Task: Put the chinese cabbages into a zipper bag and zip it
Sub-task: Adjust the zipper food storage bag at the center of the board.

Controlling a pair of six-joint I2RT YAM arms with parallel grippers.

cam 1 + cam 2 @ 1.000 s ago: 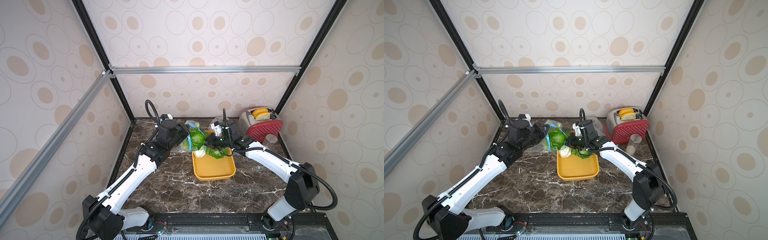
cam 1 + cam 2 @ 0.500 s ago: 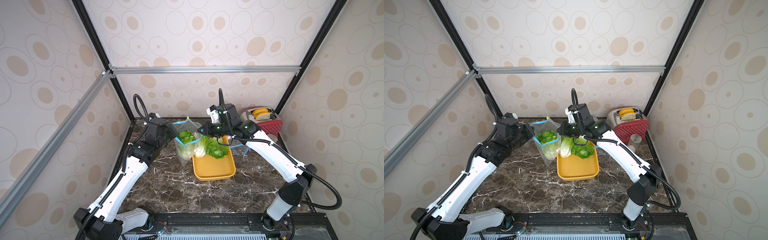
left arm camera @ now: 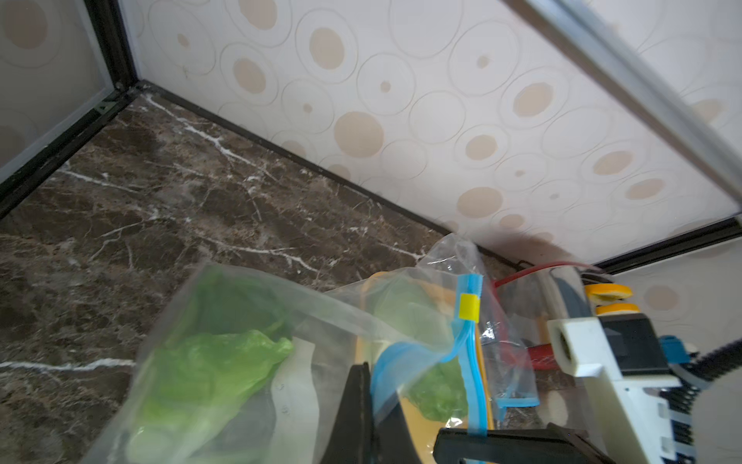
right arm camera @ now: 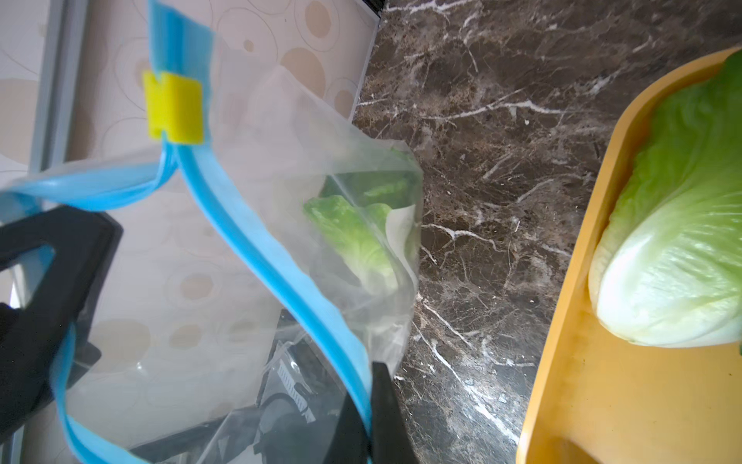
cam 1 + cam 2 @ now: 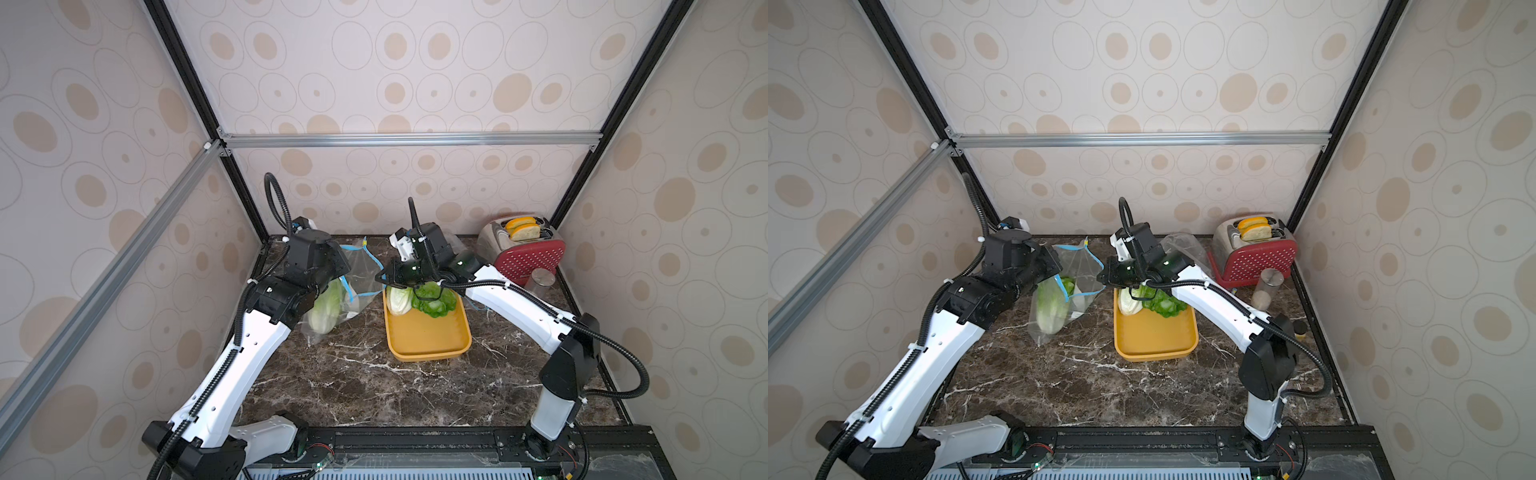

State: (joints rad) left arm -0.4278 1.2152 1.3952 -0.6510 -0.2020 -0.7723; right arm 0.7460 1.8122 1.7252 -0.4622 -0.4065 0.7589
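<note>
The left pincer [image 5: 1059, 276] and right pincer [image 5: 1102, 277] each pinch the blue rim of the bag [image 5: 357, 286]. A cabbage [image 5: 326, 309] sits inside, and more cabbages [image 5: 401, 299] lie on the tray [image 5: 428, 340]. Rest it on the surface [image 5: 353, 374], mouth wide, before releasing.

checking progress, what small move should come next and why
Probably the right gripper should release the clear blue-rimmed zipper bag and reach for the white-based green chinese cabbage on the orange plastic tray: the left gripper holds the rim open, with only one bagged cabbage visible.
</note>
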